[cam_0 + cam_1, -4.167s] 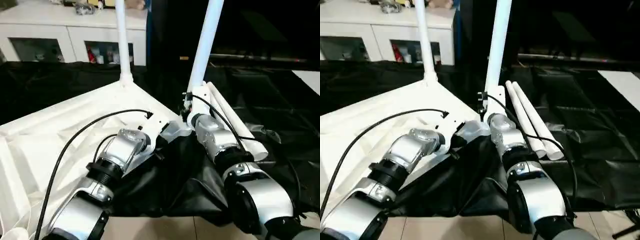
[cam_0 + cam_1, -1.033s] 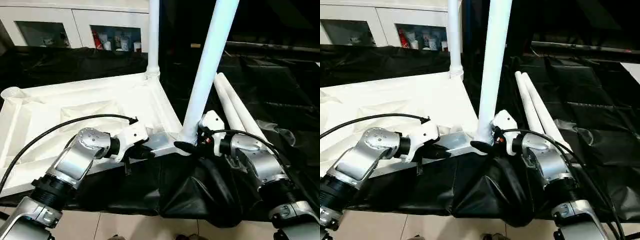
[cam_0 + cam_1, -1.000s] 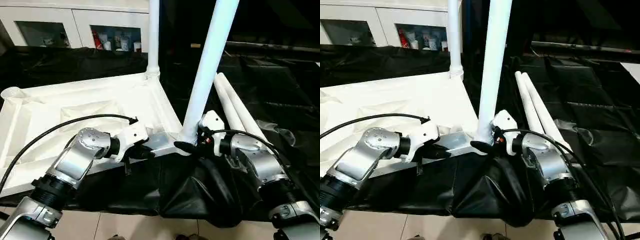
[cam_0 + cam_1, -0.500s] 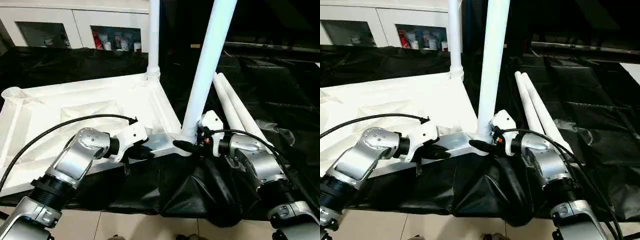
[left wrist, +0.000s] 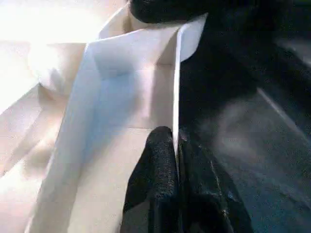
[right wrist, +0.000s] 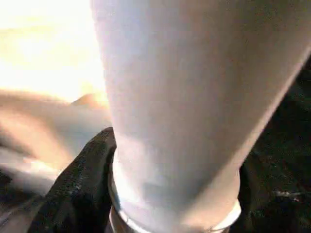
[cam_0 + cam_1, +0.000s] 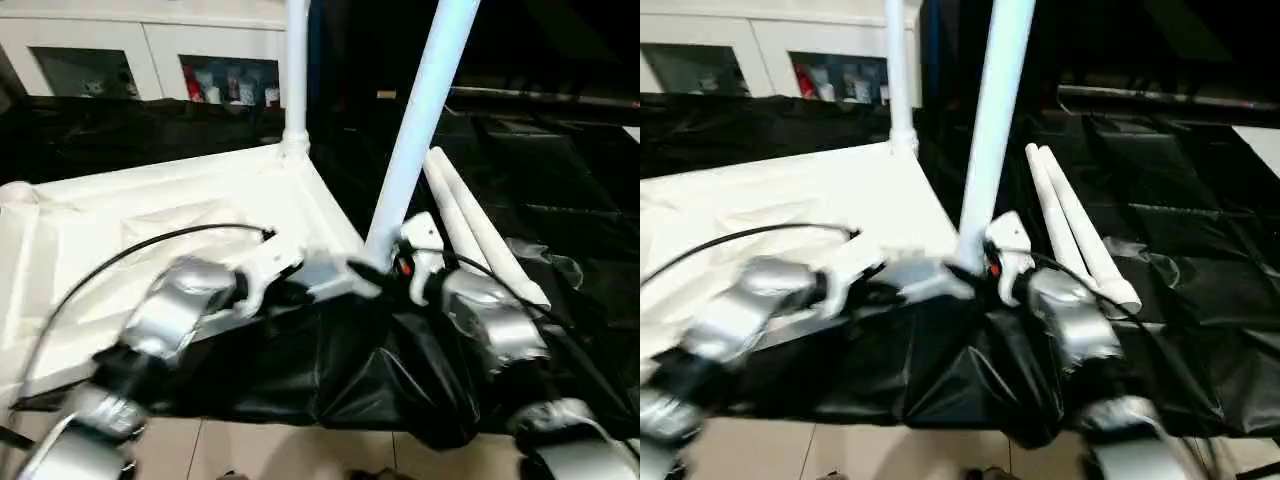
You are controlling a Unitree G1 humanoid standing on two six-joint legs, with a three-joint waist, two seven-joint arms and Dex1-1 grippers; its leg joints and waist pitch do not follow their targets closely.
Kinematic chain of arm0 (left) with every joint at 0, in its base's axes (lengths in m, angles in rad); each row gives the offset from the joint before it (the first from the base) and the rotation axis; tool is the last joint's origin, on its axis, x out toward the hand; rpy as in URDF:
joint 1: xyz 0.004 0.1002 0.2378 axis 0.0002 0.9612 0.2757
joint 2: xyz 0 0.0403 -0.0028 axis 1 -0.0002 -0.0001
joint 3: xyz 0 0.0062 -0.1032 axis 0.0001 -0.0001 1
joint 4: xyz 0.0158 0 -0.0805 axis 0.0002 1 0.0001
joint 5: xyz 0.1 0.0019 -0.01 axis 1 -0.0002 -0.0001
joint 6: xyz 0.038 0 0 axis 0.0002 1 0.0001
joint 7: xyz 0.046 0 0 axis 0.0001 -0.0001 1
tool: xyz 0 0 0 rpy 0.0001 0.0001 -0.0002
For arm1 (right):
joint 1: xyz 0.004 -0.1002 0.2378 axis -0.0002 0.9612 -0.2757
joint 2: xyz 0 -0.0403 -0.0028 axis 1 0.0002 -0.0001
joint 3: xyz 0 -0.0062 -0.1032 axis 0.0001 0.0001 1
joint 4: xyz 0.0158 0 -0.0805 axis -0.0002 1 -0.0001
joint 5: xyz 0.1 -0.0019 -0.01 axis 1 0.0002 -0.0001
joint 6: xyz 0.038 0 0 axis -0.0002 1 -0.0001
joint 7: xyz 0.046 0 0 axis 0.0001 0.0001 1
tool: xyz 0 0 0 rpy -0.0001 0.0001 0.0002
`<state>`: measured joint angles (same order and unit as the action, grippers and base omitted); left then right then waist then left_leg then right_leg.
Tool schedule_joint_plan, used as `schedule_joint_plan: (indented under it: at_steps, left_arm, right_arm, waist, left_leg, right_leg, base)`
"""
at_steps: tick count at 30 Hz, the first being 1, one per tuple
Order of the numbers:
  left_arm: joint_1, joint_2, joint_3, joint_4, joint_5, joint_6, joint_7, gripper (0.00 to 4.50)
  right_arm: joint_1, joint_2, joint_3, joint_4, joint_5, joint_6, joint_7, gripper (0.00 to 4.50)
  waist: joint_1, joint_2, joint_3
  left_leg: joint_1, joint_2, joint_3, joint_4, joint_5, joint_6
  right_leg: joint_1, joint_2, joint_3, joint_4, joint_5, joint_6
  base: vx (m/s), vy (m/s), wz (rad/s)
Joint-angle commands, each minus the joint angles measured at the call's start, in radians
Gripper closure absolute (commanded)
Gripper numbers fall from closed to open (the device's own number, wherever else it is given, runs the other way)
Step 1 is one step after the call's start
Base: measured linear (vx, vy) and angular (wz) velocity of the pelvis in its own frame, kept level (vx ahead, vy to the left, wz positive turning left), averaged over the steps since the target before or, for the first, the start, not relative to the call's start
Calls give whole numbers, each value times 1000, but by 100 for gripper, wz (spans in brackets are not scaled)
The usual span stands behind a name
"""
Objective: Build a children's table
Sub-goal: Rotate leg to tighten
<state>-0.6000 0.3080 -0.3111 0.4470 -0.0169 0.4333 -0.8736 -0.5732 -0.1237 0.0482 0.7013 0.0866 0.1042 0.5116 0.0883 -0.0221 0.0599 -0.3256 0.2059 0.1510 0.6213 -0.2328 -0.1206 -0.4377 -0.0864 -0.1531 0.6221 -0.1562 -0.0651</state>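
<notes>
1. Low over the near edge, the left gripper (image 5: 176, 160) is clenched on the thin near side wall of the white plastic table top (image 7: 150, 215), one black finger on each face.
2. The right gripper (image 6: 170, 194) grasps the base of a smooth white tapered leg (image 7: 420, 120) at the near right corner socket; the leg leans slightly right.
3. A second leg (image 7: 295, 70) stands upright in the far right corner.
4. Two loose legs (image 7: 480, 235) lie side by side on the crinkled black sheet (image 7: 560, 180), right of the top.
</notes>
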Motion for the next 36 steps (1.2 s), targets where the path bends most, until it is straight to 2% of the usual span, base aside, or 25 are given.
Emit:
schedule_joint_plan:
  at_steps: [1,2,3,4,5,9,10,12,13,14,15,16,18,19,21,22,23,25,27,28,29,30,32,34,36]
  left_arm:
    - [-56,-56,70,61,-13,13,142,450]
    - [-84,-91,90,115,-13,25,206,450]
    - [-111,-123,104,168,-9,32,263,450]
    - [-125,-139,112,196,-6,34,292,450]
    - [-142,-160,124,232,-5,37,329,450]
    - [-196,-205,123,356,27,-1,439,450]
    - [-200,-206,120,368,33,-11,445,450]
    - [-206,-209,124,382,32,-24,446,450]
    - [-208,-211,130,385,29,-30,439,450]
    - [-208,-211,132,386,27,-37,430,450]
    - [-208,-211,132,386,27,-37,430,450]
    - [-209,-210,133,387,26,-42,422,450]
    - [-199,-200,127,374,27,-64,385,450]
    - [-178,-180,110,336,31,-85,334,450]
    - [-160,-166,98,304,32,-88,295,450]
    - [-146,-155,90,280,32,-87,270,450]
    - [-138,-148,85,265,32,-86,255,450]
    - [-92,-112,56,182,32,-101,171,450]
    - [-61,-85,36,129,33,-114,117,450]
    - [-38,-64,25,92,26,-113,82,450]
    - [-14,-39,11,54,19,-124,44,450]
    - [-1,-25,5,33,14,-129,21,450]
    - [34,24,-13,-28,-1,-134,-43,450]
    - [52,61,-17,-63,-2,-146,-79,450]
    - [66,87,-17,-93,0,-150,-102,450]
  right_arm:
    - [4,64,13,104,-4,44,-112,173]
    - [-22,100,-2,148,-4,47,-191,173]
    - [-48,135,-15,190,-4,47,-261,173]
    - [-62,152,-22,212,-6,46,-297,173]
    - [-79,173,-29,234,-8,42,-339,173]
    - [-157,248,-64,313,1,21,-425,173]
    - [-167,251,-66,324,-5,11,-431,173]
    - [-183,256,-80,343,0,-4,-436,173]
    - [-191,258,-91,354,7,-15,-430,173]
    - [-198,258,-99,358,13,-27,-418,173]
    - [-198,258,-99,358,13,-27,-418,138]
    - [-204,257,-106,359,17,-42,-406,117]
    - [-206,246,-103,340,17,-64,-356,103]
    - [-194,216,-75,300,-3,-87,-307,81]
    - [-182,191,-50,269,-21,-101,-273,81]
    - [-170,171,-37,243,-26,-101,-248,68]
    - [-163,158,-30,226,-29,-100,-232,61]
    - [-120,94,2,146,-42,-89,-150,61]
    - [-86,54,12,82,-31,-79,-80,61]
    - [-56,14,24,25,-24,-72,-12,61]
    - [-26,-28,40,-31,-21,-65,57,61]
    - [-10,-53,51,-60,-22,-59,92,61]
    - [35,-131,71,-156,-20,-39,189,61]
    - [62,-191,82,-233,-4,-18,264,61]
    - [85,-241,97,-296,3,-2,322,61]
  waist:
    - [-2,11,-64]
    - [-4,11,-68]
    - [-7,12,-66]
    - [-14,17,-63]
    - [-15,22,-69]
    - [-29,28,-69]
    - [-35,34,-66]
    - [-44,45,-65]
    - [-45,43,-66]
    - [-45,41,-63]
    - [-48,36,-62]
    - [-46,30,-67]
    - [-39,29,-71]
    - [-49,28,-72]
    - [-61,32,-80]
    - [-64,37,-87]
    - [-58,32,-86]
    - [-42,17,-88]
    - [-28,20,-89]
    - [-24,20,-94]
    - [-11,23,-100]
    - [-8,21,-101]
    - [8,17,-108]
    - [12,14,-103]
    - [21,14,-101]
  left_leg:
    - [-3,-4,13,-67,-153,39]
    - [-9,-2,8,-69,-166,43]
    - [-9,-3,10,-69,-166,48]
    - [9,-1,11,-67,-200,45]
    - [15,2,5,-68,-230,47]
    - [27,17,0,-75,-307,71]
    - [31,23,-3,-77,-345,74]
    - [29,52,-14,-97,-416,76]
    - [17,65,-19,-110,-443,76]
    - [30,52,-11,-105,-454,66]
    - [34,37,-6,-96,-439,62]
    - [33,14,2,-80,-370,58]
    - [15,11,3,-82,-282,68]
    - [-11,17,-8,-88,-262,67]
    - [-40,22,-21,-94,-233,62]
    - [-41,27,-23,-91,-187,67]
    - [-22,26,-16,-87,-155,74]
    - [-12,15,-1,-82,-116,88]
    - [-18,24,5,-79,-56,122]
    - [-30,23,3,-73,-4,137]
    - [-36,22,0,-65,47,155]
    - [-33,21,3,-60,70,171]
    - [-42,15,3,-48,159,219]
    - [-51,11,4,-45,166,234]
    - [-52,15,4,-46,131,224]
  right_leg:
    - [73,-56,46,-134,-538,-6]
    - [87,-61,35,-140,-561,26]
    - [85,-58,32,-149,-570,40]
    - [71,-53,18,-165,-598,52]
    - [83,-59,6,-169,-585,64]
    - [87,-61,-19,-189,-549,83]
    - [87,-60,-28,-195,-561,88]
    - [103,-67,-26,-180,-501,71]
    - [114,-70,-9,-155,-451,58]
    - [100,-76,-4,-163,-471,41]
    - [94,-81,-8,-174,-503,40]
    - [94,-89,-17,-188,-556,45]
    - [105,-93,-18,-187,-548,52]
    - [119,-87,-24,-177,-519,67]
    - [144,-89,-21,-159,-463,77]
    - [138,-94,-9,-148,-384,53]
    - [119,-95,1,-145,-341,-2]
    - [105,-90,16,-134,-344,-62]
    - [96,-87,27,-112,-280,-98]
    - [101,-86,34,-89,-201,-119]
    - [105,-86,36,-73,-118,-128]
    - [100,-83,38,-67,-73,-137]
    - [97,-79,42,-42,56,-169]
    - [96,-75,41,-42,59,-172]
    - [98,-75,40,-48,-11,-144]
  base:
    - [0,0,0]
    - [0,0,0]
    - [0,0,0]
    - [0,0,0]
    - [0,0,0]
    - [-11,16,2]
    - [0,0,0]
    - [0,0,0]
    - [0,0,0]
    - [0,0,0]
    - [0,0,0]
    - [0,0,0]
    - [0,0,0]
    - [0,0,0]
    - [4,-3,-23]
    - [16,-2,-25]
    - [0,0,0]
    - [0,0,0]
    - [71,-40,12]
    - [77,-44,8]
    - [68,-45,3]
    - [61,-38,4]
    - [56,-34,3]
    - [0,0,0]
    - [0,0,0]
